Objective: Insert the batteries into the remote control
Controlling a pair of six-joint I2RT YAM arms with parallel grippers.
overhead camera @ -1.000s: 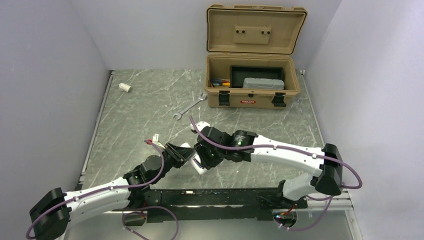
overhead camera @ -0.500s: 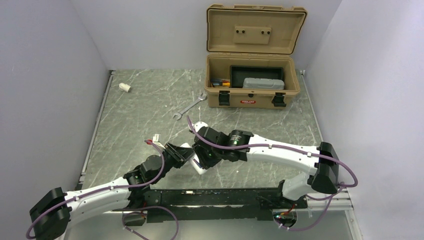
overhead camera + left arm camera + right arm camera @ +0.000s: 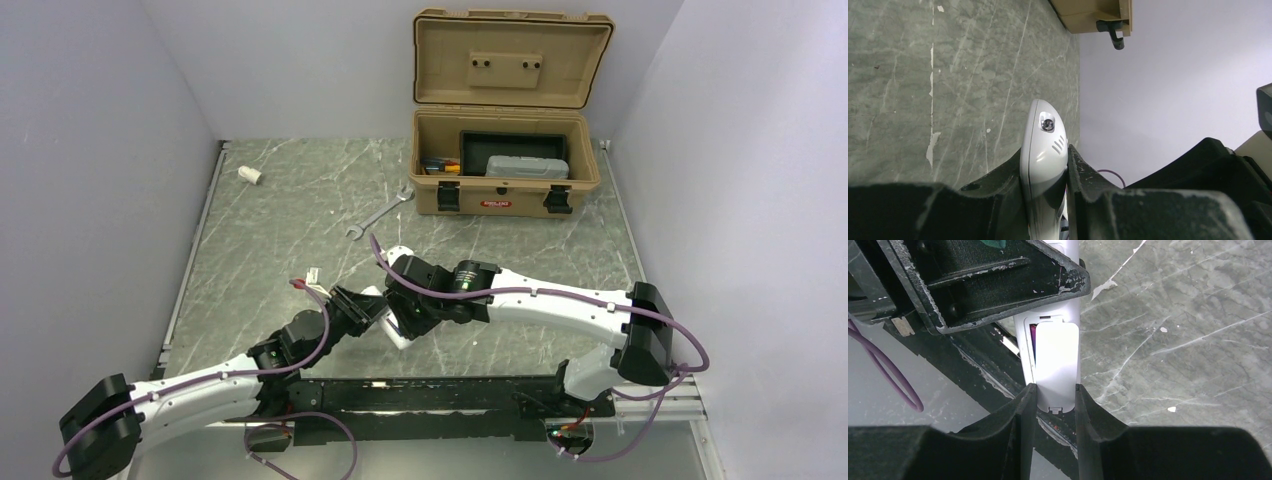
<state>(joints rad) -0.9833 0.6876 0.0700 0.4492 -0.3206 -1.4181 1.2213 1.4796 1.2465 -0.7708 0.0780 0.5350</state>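
The white remote control (image 3: 398, 333) hangs above the table's near edge, held between both arms. My left gripper (image 3: 1044, 156) is shut on its rounded end (image 3: 1044, 140), which pokes out past the fingers. My right gripper (image 3: 1055, 391) is shut on the white battery cover (image 3: 1055, 362), which lies on the remote's back. The cover stands slightly ajar, with a dark slit along its left edge. From above, the left gripper (image 3: 362, 306) and right gripper (image 3: 404, 320) nearly touch. The batteries are hidden.
An open tan toolbox (image 3: 505, 190) stands at the back right; its corner (image 3: 1093, 12) also shows in the left wrist view. A silver wrench (image 3: 380, 215) lies in front of it. A stubby white cylinder (image 3: 249, 175) lies at the back left. A black rail (image 3: 430, 395) runs along the near edge.
The right arm has shifted a little to the left, toward the left gripper. The remote control and the left arm have stayed put.
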